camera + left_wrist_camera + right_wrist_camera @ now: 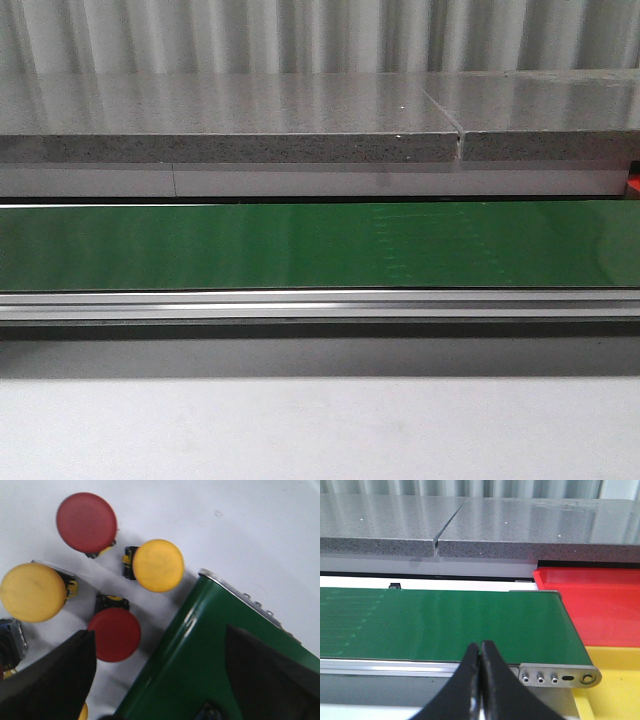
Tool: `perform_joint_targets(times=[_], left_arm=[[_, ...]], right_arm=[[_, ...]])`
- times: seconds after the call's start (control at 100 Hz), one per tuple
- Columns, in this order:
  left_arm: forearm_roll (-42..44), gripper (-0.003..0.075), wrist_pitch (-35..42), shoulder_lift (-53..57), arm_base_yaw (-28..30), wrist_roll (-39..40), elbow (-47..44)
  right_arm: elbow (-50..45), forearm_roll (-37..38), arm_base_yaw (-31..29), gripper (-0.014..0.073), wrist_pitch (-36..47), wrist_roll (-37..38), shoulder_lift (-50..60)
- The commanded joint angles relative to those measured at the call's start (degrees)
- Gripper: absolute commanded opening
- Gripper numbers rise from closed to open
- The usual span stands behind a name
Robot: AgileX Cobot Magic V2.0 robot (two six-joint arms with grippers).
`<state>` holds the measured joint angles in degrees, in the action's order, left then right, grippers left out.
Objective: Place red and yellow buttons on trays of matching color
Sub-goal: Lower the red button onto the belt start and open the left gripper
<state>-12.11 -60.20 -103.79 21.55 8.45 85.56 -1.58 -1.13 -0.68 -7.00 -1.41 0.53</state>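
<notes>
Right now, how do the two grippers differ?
The left gripper is open, its fingers spread wide; the right gripper is shut, fingertips pressed together with nothing between them. The left looks down at red and yellow buttons beside the green conveyor; the right faces across the conveyor, with the red tray and yellow tray at its end. Both have dark fingers and hold nothing.

- The left pincer hangs open over the white counter.
- A red button lies just beside one finger.
- The other finger overlaps the green conveyor.
- Two yellow buttons and another red one sit farther off.
</notes>
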Motion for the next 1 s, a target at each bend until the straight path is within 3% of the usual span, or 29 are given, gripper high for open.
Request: perform_joint_targets(times=[0.0,0.38,0.99], left_arm=[[-2.53,0.0522,0.41,0.43,0.13,2.36,3.7],[-2.78,0.0522,-4.92,-7.33,-0.08,4.83,11.52],[-2.68,0.0512,-2.27,-10.01,-0.08,6.19,12.57]], right_arm=[[0.87,0.09,0.01,-0.0106,4.45,-0.15,0.67],[0.87,0.09,0.01,-0.0106,4.45,-0.15,0.67],[0.87,0.09,0.01,-0.0106,4.45,-0.15,0.67]])
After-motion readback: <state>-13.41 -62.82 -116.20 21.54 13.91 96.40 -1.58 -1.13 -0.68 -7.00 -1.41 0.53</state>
